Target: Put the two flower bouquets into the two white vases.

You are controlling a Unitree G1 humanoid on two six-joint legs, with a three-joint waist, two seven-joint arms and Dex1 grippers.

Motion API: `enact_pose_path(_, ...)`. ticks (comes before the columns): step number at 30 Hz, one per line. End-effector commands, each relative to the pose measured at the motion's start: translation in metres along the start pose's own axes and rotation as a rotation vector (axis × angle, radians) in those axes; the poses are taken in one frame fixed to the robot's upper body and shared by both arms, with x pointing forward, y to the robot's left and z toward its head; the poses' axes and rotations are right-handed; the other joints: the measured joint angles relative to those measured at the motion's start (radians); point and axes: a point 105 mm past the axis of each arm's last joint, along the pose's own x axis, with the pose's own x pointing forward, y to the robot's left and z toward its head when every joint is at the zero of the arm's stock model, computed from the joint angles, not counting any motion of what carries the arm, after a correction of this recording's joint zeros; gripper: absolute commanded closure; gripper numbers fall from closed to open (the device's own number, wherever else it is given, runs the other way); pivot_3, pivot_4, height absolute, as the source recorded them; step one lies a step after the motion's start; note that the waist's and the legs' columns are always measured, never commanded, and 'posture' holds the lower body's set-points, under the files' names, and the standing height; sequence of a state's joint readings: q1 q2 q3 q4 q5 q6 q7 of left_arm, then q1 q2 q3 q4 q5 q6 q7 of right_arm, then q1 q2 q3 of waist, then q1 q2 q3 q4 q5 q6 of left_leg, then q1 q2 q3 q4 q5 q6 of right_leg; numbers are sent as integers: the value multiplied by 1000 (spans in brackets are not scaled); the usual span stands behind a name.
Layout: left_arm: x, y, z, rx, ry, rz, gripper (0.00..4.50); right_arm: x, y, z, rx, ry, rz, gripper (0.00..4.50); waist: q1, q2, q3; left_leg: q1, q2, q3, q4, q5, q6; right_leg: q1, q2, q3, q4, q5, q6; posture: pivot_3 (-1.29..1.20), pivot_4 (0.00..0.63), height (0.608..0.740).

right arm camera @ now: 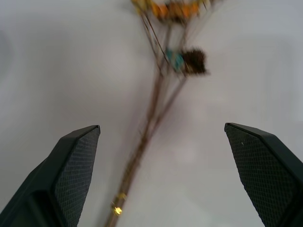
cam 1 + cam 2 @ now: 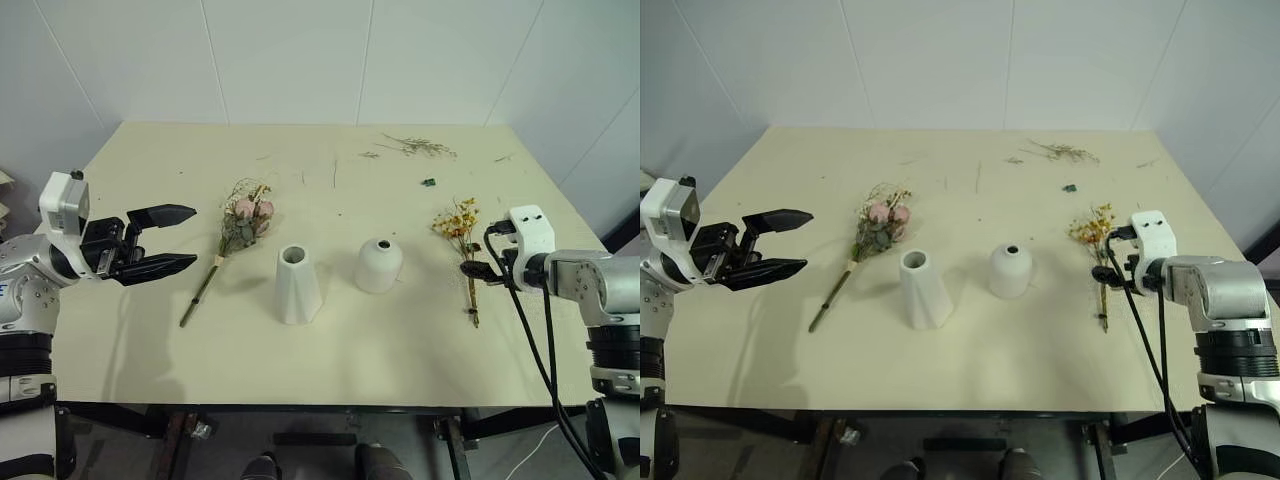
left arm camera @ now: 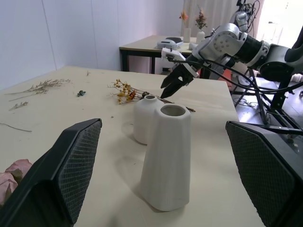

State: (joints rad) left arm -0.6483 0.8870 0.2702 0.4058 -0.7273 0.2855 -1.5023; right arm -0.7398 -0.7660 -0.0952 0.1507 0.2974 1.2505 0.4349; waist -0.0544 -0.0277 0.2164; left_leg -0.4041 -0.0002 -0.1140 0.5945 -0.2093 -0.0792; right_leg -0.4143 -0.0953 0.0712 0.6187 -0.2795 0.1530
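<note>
- Stems of the slim spray of small yellow-orange flowers (image 2: 462, 245) lie flat on the pale cream counter (image 2: 330, 350), blooms toward the far edge, long axis running away from the robot.
- The right gripper (image 1: 161, 165) hangs just above those stems, its fingers spread wide to either side, holding nothing.
- The larger bunch of pink roses and greenery (image 2: 238, 232) lies left of the tall faceted white vase (image 2: 297, 285) and the short rounded white vase (image 2: 378, 265).
- The left gripper (image 2: 160, 241) waits beside it, fingers wide.
</note>
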Motion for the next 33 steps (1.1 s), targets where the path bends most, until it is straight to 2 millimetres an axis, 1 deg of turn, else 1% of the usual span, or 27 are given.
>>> enact_pose_path(1, -7, -14, 15, 59, 2, -96, 0, -2, 0, 4, 6, 25, -21, 46, -2, 0, 0, 0, 0, 0, 0, 0, 0, 0, 0, 0, 0, 0, 0, 0, 150, 740)
enact_pose_path(5, -8, -16, 15, 57, 5, -101, 0, 0, 1, 4, 14, 40, -19, 46, -2, 0, 0, 0, 0, 0, 0, 0, 0, 0, 0, 0, 0, 0, 0, 0, 150, 740)
enact_pose_path(9, -11, -15, 14, 64, 36, -78, 0, 3, 6, 9, 9, 21, -4, 46, -2, 0, 0, 0, 0, 0, 0, 0, 0, 0, 0, 0, 0, 0, 0, 0, 150, 740)
enact_pose_path(14, -11, -14, 15, 76, 33, -64, 0, 11, 12, 6, 10, 34, 4, 46, -1, 0, 0, 0, 0, 0, 0, 0, 0, 0, 0, 0, 0, 0, 0, 0, 150, 740)
enact_pose_path(16, -12, -12, 15, 84, 43, -43, 0, 14, 11, 2, 16, 44, -5, 424, -1, 0, 0, 0, 0, 0, 0, 0, 0, 0, 0, 0, 0, 0, 0, 0, 150, 740)
enact_pose_path(17, -13, -12, 14, 86, 45, -38, 0, 15, 11, 1, 17, 47, -8, 540, -1, 0, 0, 0, 0, 0, 0, 0, 0, 0, 0, 0, 0, 0, 0, 0, 150, 740)
enact_pose_path(18, -13, -12, 15, 85, 44, -38, 0, 15, 11, 0, 19, 50, -9, 805, -1, 0, 0, 0, 0, 0, 0, 0, 0, 0, 0, 0, 0, 0, 0, 0, 150, 740)
enact_pose_path(23, -14, -13, 14, 83, 45, -36, 0, 15, 9, -4, 17, 58, -21, 2524, -1, 0, 0, 0, 0, 0, 0, 0, 0, 0, 0, 0, 0, 0, 0, 0, 150, 740)
enact_pose_path(29, -13, -12, 14, 83, 44, -41, 0, 14, 6, 1, 24, 5, -41, 4487, -1, 0, 0, 0, 0, 0, 0, 0, 0, 0, 0, 0, 0, 0, 0, 0, 150, 740)
enact_pose_path(31, -13, -12, 14, 82, 44, -42, 0, 14, 6, 3, 26, -11, -44, 4487, -1, 0, 0, 0, 0, 0, 0, 0, 0, 0, 0, 0, 0, 0, 0, 0, 150, 740)
enact_pose_path(33, -10, -10, 16, 84, 45, -47, 0, 12, 7, 18, 28, -125, -39, 4487, -1, 0, 0, 0, 0, 0, 0, 0, 0, 0, 0, 0, 0, 0, 0, 0, 150, 740)
